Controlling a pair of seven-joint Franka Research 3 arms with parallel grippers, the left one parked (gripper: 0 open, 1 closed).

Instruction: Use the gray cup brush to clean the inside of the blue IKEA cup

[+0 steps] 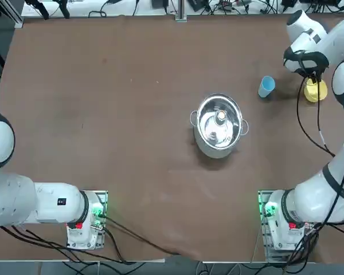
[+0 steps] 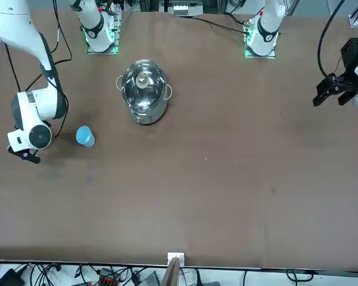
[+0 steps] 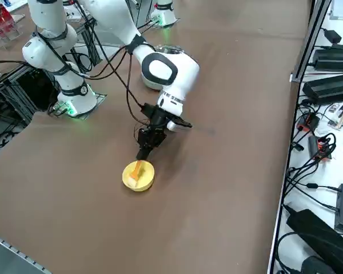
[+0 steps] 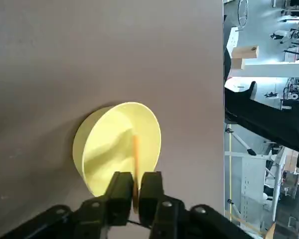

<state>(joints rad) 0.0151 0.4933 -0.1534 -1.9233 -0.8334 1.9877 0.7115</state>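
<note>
right wrist view: right gripper [image 4: 135, 191] clamped on gray cup brush [image 4: 135, 154] over yellow bowl [image 4: 102, 149]

On the brown table [image 1: 103, 114] stand the steel pot [image 1: 219, 125], blue cup [image 1: 266, 87] and yellow bowl [image 1: 316, 91].

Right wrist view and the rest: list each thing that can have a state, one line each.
right gripper: over the yellow bowl's rim, shut on the gray cup brush.
gray cup brush: stick-like, held at one end, the rest inside the bowl.
yellow bowl: on the table.
blue IKEA cup: upright, apart from the bowl.
steel pot: upright, covered.
</note>
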